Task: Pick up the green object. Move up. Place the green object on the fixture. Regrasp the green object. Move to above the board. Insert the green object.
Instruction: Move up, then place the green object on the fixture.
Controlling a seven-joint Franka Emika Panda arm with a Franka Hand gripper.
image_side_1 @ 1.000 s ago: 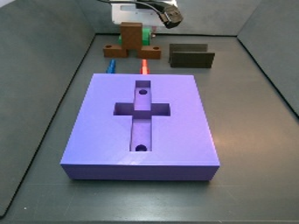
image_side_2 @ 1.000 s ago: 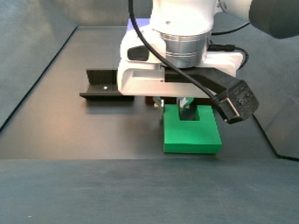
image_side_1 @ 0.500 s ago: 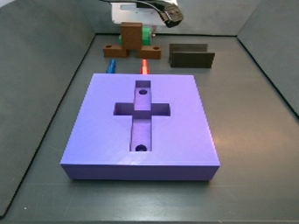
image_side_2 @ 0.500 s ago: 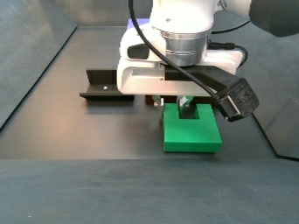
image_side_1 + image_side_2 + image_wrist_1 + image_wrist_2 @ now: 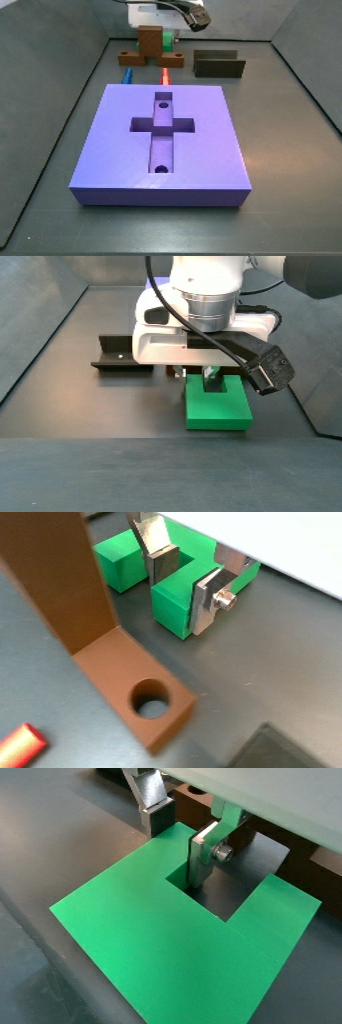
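The green object lies on the floor at the back, past the purple board. In both wrist views it is a bright green notched block. My gripper is down on it, one finger in the notch and the other finger on the outer side, closed on one leg. In a side view the gripper stands over the block. The dark fixture stands apart to one side and holds nothing.
A brown stepped block with a round hole stands close beside the green object. A thin red rod and a blue rod lie between it and the board. Dark walls enclose the floor.
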